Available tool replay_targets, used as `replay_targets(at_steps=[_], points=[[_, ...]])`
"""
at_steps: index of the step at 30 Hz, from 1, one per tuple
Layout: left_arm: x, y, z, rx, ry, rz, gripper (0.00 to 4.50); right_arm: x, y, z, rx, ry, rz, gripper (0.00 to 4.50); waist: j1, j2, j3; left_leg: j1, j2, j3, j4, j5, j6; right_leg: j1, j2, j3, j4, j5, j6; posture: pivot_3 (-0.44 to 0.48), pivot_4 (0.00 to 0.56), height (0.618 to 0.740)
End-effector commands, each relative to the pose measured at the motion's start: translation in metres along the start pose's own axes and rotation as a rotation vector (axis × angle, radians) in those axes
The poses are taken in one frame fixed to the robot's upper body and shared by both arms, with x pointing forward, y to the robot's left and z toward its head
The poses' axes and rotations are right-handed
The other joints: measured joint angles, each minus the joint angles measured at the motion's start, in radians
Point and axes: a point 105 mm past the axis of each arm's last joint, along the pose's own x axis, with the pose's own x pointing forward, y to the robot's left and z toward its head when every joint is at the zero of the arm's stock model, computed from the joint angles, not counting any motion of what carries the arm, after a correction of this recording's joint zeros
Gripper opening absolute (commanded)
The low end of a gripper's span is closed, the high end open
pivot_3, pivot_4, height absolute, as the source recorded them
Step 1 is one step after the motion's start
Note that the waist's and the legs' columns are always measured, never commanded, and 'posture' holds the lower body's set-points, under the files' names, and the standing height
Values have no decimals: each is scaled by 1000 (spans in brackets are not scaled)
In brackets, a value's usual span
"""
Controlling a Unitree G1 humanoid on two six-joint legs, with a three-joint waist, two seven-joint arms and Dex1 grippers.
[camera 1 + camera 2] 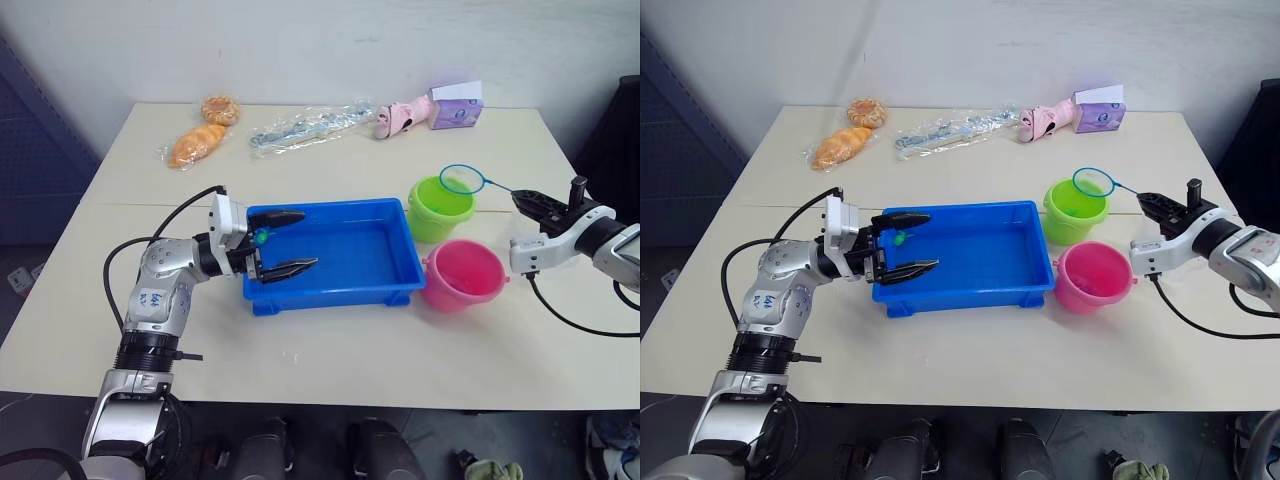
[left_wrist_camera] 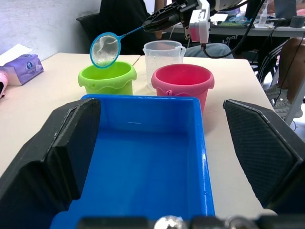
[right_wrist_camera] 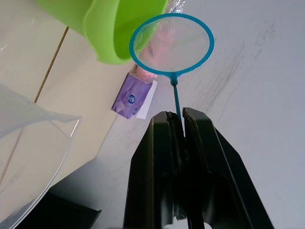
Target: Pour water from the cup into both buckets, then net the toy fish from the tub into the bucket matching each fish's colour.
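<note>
Net (image 1: 461,179) hoop poised above the lime green bucket (image 1: 438,208), handle clamped in the right gripper (image 1: 530,203).

Right fingers are pinched tight on the thin handle (mesh pale, nothing visible inside). Left gripper (image 1: 283,243) gapes wide at the blue tub's (image 1: 400,240) left end, grasping nothing; a small green toy fish (image 1: 262,237) sits in the tub below it. Pink bucket (image 1: 462,275) stands just beside the tub, clear cup (image 2: 163,56) behind it.

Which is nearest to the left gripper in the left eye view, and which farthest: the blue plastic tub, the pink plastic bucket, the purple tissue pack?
1. Blue plastic tub: left gripper is over its left end.
2. Pink plastic bucket: just beyond the tub's right end.
3. Purple tissue pack: far table edge, right.
</note>
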Motion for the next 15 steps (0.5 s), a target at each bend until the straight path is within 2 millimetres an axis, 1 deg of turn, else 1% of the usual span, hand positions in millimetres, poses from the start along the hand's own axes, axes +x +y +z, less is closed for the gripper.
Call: replay_targets(at_steps=[1,2,3,4,7,8,9,10,11,13,15], points=[[-2,3,8,33,-8,5,4429,-6,-33,-12,100,22,-143,0,-1,0,0,0,0,0,0,0,0,0,0,0,0,0,0,0,150,740],[-4,4,8,33,-7,8,4429,-6,-38,-11,129,14,-165,0,-1,0,0,0,0,0,0,0,0,0,0,0,0,0,0,0,150,740],[-8,5,9,34,-2,18,4429,-6,-48,-10,228,14,-210,0,-1,0,0,0,0,0,0,0,0,0,0,0,0,0,0,0,150,740],[-13,6,10,34,0,27,4429,-5,-58,-7,356,-3,-248,0,-1,0,0,0,0,0,0,0,0,0,0,0,0,0,0,0,150,740],[-32,10,10,31,22,54,4429,3,-75,-3,818,-19,-267,0,-8,0,0,0,2,0,0,0,0,1,2,0,0,0,0,0,150,740],[-41,11,9,25,38,72,4429,7,-77,7,1023,-61,-216,0,-7,0,0,0,3,0,0,0,0,1,3,0,0,0,0,0,150,740],[-51,14,8,21,55,98,4429,10,-79,31,1149,-166,-114,0,-2,0,0,1,3,-1,0,0,0,1,3,-1,0,0,0,0,150,740],[-59,16,7,16,69,123,4429,11,-79,55,1214,-261,-7,0,0,0,0,1,3,-1,1,0,0,1,2,-1,1,0,0,0,150,740],[-67,18,6,13,81,145,4429,11,-79,74,1245,-327,80,0,1,0,0,0,3,-3,1,0,0,2,2,-2,1,0,0,0,150,740],[-78,20,3,13,117,169,4429,11,-79,97,1285,-378,178,0,2,0,0,0,3,-4,0,0,0,2,2,-3,1,0,0,0,150,740],[-94,24,-1,11,165,209,4429,14,-74,122,1322,-417,292,0,3,0,0,0,3,-5,1,-1,1,2,0,-3,-1,0,0,0,150,740]])
